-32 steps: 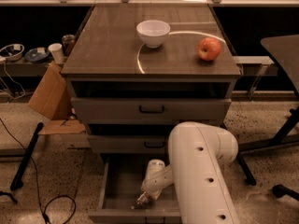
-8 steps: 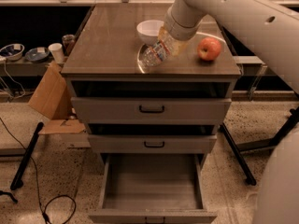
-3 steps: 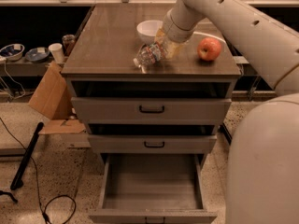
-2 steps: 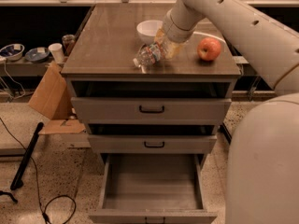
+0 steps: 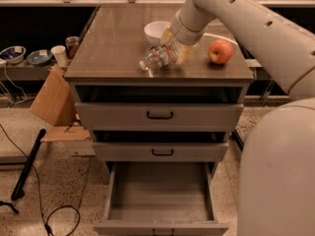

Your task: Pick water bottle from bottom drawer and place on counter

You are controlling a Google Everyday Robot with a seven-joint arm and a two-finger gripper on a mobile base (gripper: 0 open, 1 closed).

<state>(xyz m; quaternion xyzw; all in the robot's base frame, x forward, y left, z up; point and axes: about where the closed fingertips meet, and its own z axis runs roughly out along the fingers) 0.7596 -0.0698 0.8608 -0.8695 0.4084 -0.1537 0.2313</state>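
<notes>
In the camera view, the end effector at the tip of the bulky white arm is reaching down over the glossy grey-brown rectangular worktop. It is releasing the base end of the small clear crinkled plastic water bottle. The bottle is slanting out from the end effector toward the front-left, its white cap pointing down and seeming to be touching or just grazing the worktop; I cannot tell which.

A white round bowl is sitting just behind the end effector. A red apple is resting near its right side, apart from it. Far below the end effector, the deep grey bottom drawer is standing open with nothing showing inside.

The bottle is looking light and thin-walled, so it is likely giving under pressure and springing back. Its smooth round body is likely slipping or rolling easily once freed on the glossy top. The best hold is probably across the middle of the body or lower, with moderate force. Being tilted, it is probably tipping onto its side on release. The apple and bowl are lying close enough to be nudged.
</notes>
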